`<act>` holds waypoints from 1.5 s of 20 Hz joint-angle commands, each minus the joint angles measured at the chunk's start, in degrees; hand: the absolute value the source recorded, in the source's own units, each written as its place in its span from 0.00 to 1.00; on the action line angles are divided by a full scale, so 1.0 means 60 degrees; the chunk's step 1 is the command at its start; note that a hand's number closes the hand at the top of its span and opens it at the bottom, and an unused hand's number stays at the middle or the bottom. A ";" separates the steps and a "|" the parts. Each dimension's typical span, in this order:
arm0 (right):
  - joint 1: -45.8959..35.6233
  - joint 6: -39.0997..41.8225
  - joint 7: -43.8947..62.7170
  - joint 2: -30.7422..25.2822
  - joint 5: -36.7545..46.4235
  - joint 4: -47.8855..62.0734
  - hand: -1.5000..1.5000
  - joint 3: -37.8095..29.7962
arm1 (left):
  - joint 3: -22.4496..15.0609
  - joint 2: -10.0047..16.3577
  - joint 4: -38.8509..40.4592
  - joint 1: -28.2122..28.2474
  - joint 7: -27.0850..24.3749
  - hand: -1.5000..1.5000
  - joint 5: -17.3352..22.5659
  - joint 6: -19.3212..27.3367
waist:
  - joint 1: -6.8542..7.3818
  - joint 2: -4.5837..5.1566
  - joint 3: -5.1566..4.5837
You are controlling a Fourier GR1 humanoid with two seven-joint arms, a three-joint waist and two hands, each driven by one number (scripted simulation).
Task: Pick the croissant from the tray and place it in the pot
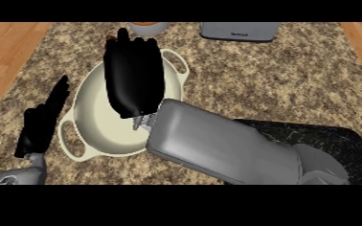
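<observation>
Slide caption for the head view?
Right hand over the cream pot, forearm covering most of the dark tray; left hand rests open at left.

Right hand (pixel 133 79) above cream pot (pixel 93 124)

Light bright and even across the counter (pixel 283 86). Soft shading inside the pot (pixel 92 124) beneath the right hand (pixel 133 76). Pale sheen on the grey forearm (pixel 219 146).

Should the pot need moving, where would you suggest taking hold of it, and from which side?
I would probably take the pot by its loop handle at the near left, coming in from the left with the left hand. That handle sticks out from the rim and is uncovered, whereas the right hand hangs over the pot's inside.
</observation>
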 commanded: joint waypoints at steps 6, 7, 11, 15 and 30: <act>-0.1006 -0.1413 -0.1674 0.0063 -0.1493 0.3947 1.00 0.0060 | 0.0113 0.0038 0.0062 0.0108 -0.0384 0.50 0.0043 -0.0112 | 0.0124 0.0102 -0.0005; -0.1156 -0.1321 -0.1627 0.0063 -0.1617 0.4140 1.00 0.0221 | 0.0245 0.0158 0.0197 -0.0247 0.0056 0.50 0.0117 -0.0156 | 0.0074 0.0092 -0.0002; -0.0717 -0.2423 -0.2272 0.0064 -0.2711 0.4721 0.00 -0.0326 | 0.0145 0.0031 0.0158 -0.0097 -0.0292 0.50 0.0165 -0.0227 | 0.0436 0.0232 -0.0006; -0.0408 -0.2954 -0.3327 0.0064 -0.3830 0.4886 0.00 -0.0568 | -0.0148 -0.0094 -0.0128 -0.0015 -0.0197 0.50 0.0052 -0.0290 | 0.0431 0.0208 0.0008; 0.0023 -0.7053 -0.6181 0.0064 -0.6443 0.3364 0.00 -0.1205 | -0.0070 -0.0082 -0.0038 -0.0034 -0.0176 0.50 -0.0104 -0.0176 | 0.0325 0.0115 0.0024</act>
